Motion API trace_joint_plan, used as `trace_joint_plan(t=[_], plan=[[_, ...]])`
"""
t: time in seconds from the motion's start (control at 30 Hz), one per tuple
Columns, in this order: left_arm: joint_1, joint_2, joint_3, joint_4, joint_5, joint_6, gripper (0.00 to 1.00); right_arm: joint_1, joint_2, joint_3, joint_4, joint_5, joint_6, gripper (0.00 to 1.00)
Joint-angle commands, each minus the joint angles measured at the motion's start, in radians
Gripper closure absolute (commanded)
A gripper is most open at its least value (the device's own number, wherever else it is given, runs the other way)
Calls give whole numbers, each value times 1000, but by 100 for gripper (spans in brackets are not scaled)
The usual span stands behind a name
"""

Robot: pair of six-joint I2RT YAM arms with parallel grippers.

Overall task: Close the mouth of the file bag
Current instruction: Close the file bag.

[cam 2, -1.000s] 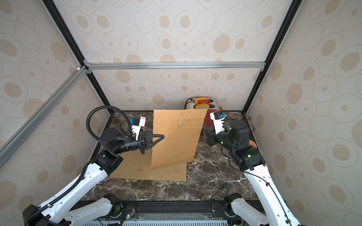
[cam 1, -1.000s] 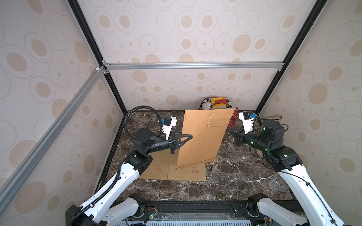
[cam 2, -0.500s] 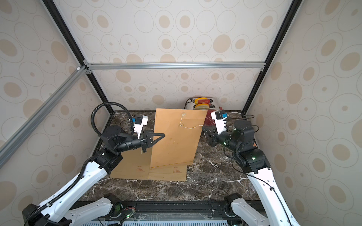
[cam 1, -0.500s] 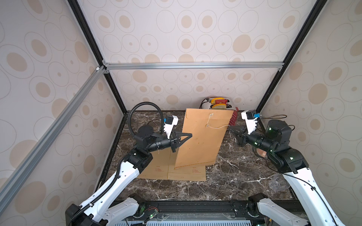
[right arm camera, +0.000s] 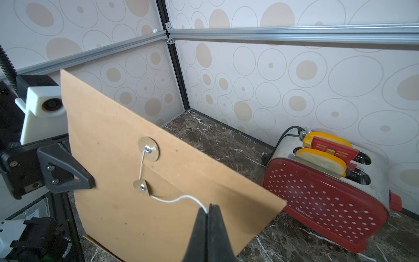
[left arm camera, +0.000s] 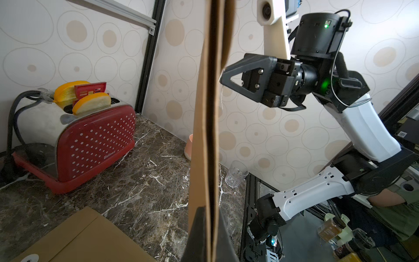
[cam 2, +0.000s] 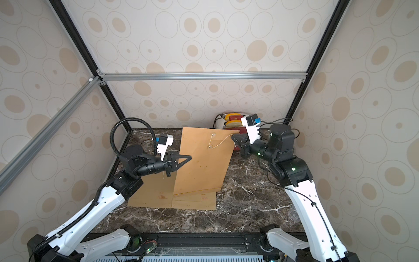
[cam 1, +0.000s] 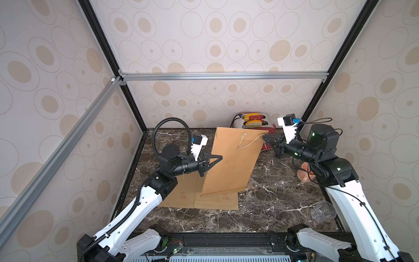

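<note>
The left arm (cam 1: 145,199) slanted up from the front of the dark marble worktop (cam 1: 272,204) with its wrist level. The left gripper (cam 1: 220,157) was clamped on the side edge of an upright brown kraft-paper file bag (cam 1: 229,167), held mid-worktop. Opposite, the right arm (cam 1: 347,199) was bent at the elbow with its wrist level, and the right gripper (cam 1: 265,137) was pinched together on the bag's thin white string (cam 1: 251,143).

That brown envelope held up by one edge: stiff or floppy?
Probably fairly stiff: the file bag stands unbent though the left gripper pinches only one edge. Likely light, since it looks paper-thin edge-on. Its string seems limp, sagging toward the right gripper.
</note>
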Motion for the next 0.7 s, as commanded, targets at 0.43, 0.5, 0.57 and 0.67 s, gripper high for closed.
trace_joint_plan(t=[0.43, 0.5, 0.57, 0.67], plan=[[-3, 15, 60, 22, 34, 19, 100, 27, 88, 126, 2, -41, -16, 100], [-3, 15, 62, 22, 34, 19, 100, 55, 93, 130, 8, -28, -18, 100], [-3, 15, 61, 22, 34, 19, 100, 89, 99, 141, 8, -7, -27, 100], [-4, 17, 60, 23, 34, 17, 100, 137, 123, 167, -1, 22, -43, 100]])
